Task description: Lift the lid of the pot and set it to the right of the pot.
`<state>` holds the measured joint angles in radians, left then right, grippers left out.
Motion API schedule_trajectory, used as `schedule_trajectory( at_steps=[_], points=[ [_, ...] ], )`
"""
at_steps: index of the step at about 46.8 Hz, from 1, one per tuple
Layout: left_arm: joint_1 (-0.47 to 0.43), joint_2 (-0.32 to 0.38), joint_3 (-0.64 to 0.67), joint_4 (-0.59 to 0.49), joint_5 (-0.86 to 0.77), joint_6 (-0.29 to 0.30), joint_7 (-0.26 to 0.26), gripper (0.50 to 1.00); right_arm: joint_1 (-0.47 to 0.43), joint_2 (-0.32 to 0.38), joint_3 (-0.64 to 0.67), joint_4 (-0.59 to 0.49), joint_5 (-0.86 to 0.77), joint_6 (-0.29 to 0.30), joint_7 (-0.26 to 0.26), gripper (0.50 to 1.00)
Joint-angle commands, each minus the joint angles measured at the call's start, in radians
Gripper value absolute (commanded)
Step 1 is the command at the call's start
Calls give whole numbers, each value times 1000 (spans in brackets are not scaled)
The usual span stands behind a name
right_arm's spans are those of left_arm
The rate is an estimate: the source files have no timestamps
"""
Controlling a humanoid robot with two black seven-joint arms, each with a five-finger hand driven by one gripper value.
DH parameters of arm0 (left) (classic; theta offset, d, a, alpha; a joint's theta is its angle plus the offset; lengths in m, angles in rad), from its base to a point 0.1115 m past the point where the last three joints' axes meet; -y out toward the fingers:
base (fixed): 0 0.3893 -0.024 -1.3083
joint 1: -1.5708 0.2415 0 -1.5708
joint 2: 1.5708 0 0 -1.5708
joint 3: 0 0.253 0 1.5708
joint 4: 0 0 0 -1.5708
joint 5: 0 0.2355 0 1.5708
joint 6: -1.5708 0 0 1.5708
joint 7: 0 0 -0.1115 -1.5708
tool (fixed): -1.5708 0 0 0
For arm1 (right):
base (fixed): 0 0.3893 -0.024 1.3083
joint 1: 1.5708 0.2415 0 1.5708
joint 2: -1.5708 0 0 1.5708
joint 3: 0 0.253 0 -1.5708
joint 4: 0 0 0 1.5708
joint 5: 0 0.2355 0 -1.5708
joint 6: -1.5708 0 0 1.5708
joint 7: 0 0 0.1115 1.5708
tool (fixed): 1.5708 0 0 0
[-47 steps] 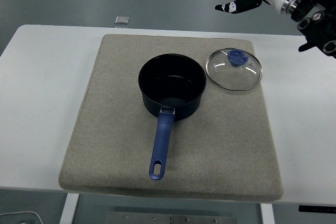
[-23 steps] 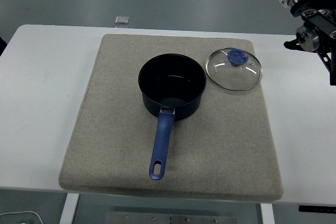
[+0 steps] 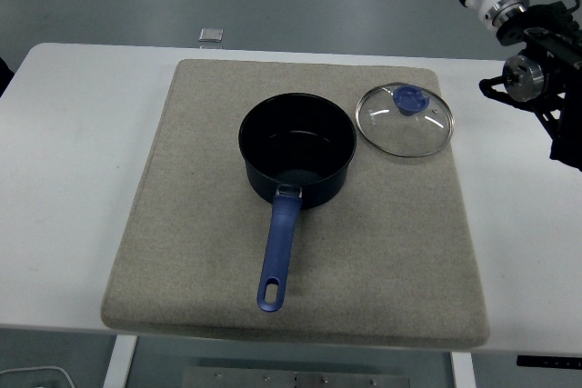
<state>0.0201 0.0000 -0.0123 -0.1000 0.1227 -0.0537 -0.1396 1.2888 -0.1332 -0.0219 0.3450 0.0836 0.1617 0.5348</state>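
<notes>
Nearby, small grey object [image 3: 211, 34], perhaps metal, beyond mat [image 3: 382, 261]

No legible text, label, brand, number or sign appears on any surface. A faint mark on the round glass pot lid with blue knob [image 3: 405, 120], near the grey mat's far right corner, is too small to read.

Glossy glass lid [image 3: 405, 122] w/ metal rim; matt cloth mat [image 3: 182, 224].
</notes>
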Motion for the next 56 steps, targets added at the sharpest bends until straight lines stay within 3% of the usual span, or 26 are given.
schedule_trajectory(
  at_steps=[1, 9, 17, 29, 56],
  points=[
    [0, 0, 0, 0, 0, 0, 0, 1000, -9, 4, 3, 0, 4, -2, -1, 893],
    [0, 0, 0, 0, 0, 0, 0, 1000, -31, 15, 3, 0, 96, -1, -6, 893],
    [0, 0, 0, 0, 0, 0, 0, 1000, -40, 18, 2, 0, 281, -4, -76, 895],
    [0, 0, 0, -1, 0, 0, 0, 1000, -69, 41, 10, 0, 432, -11, -79, 897],
    [0, 0, 0, 0, 0, 0, 0, 1000, -85, 44, 28, -3, 447, -14, -62, 901]
  ],
)
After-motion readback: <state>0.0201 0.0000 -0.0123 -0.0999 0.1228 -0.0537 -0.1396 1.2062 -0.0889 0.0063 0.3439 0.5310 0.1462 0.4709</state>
